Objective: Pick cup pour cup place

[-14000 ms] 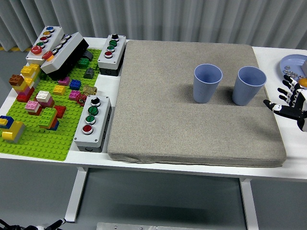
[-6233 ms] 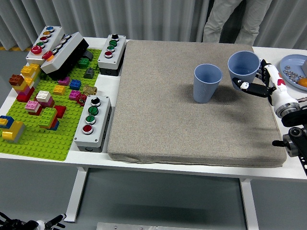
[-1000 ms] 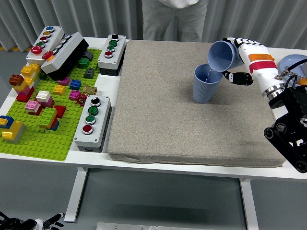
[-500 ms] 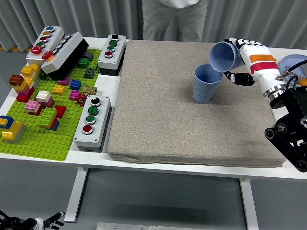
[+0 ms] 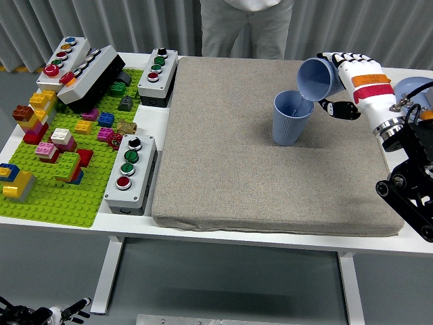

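My right hand (image 5: 338, 78) is shut on a blue cup (image 5: 315, 79) and holds it in the air, tipped to the left. Its mouth hangs just above the rim of a second blue cup (image 5: 291, 119), which stands upright on the grey mat (image 5: 270, 176). My white and black forearm (image 5: 372, 95) comes in from the right edge. The left arm just shows at the bottom left edge.
A green brick plate (image 5: 61, 169) with several coloured bricks and several button boxes (image 5: 130, 172) fills the left side. A blue plate (image 5: 414, 89) lies at the far right behind my arm. A person (image 5: 247, 27) stands at the far side of the table.
Since 14 s ago my right hand has taken the right cup, lifted it and tilted it over the left cup. In the last second the tilted cup has drifted slightly right.
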